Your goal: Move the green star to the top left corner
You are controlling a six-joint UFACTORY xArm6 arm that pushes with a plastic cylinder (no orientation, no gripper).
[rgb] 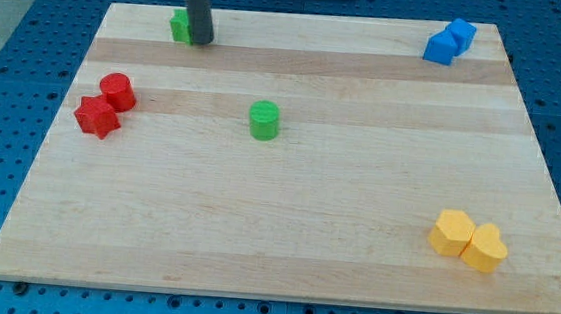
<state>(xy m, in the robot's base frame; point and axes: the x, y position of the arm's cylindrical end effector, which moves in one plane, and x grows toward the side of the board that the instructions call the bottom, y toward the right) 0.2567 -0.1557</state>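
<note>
1. Under everything lies the wooden board (285, 228), a pale plank surface that fills most of the view, and it rests on a blue perforated table (6, 75); I take this board as the landmark for all places below
2. Over the board's top edge, toward its left corner, stands the dark rod (197, 0); it comes down from the view's top and my tip (201, 42) meets the board just inside that edge. It has no jaws to open or close and it holds nothing; it only stands against a block
3. Near the board's bottom right corner lie two yellow blocks, touching each other: a yellow hexagon-like block (451, 233) and, on its right side, a yellow heart-like block (485, 247)
4. At the board's top right corner are two blue blocks (449, 42), pressed together; their exact shapes I cannot tell
5. Close to the board's left edge, about the middle of its height, sit a red cylinder (118, 91) and below it a red star-like block (96, 116), touching
6. A little left of the board's centre stands a green cylinder (263, 120), alone and well apart from the others
7. By the board's top edge, near its left corner, is the green star (179, 27); the rod hides its right part, so the star shape is hard to confirm, and my tip is touching it or just beside it on its right
</note>
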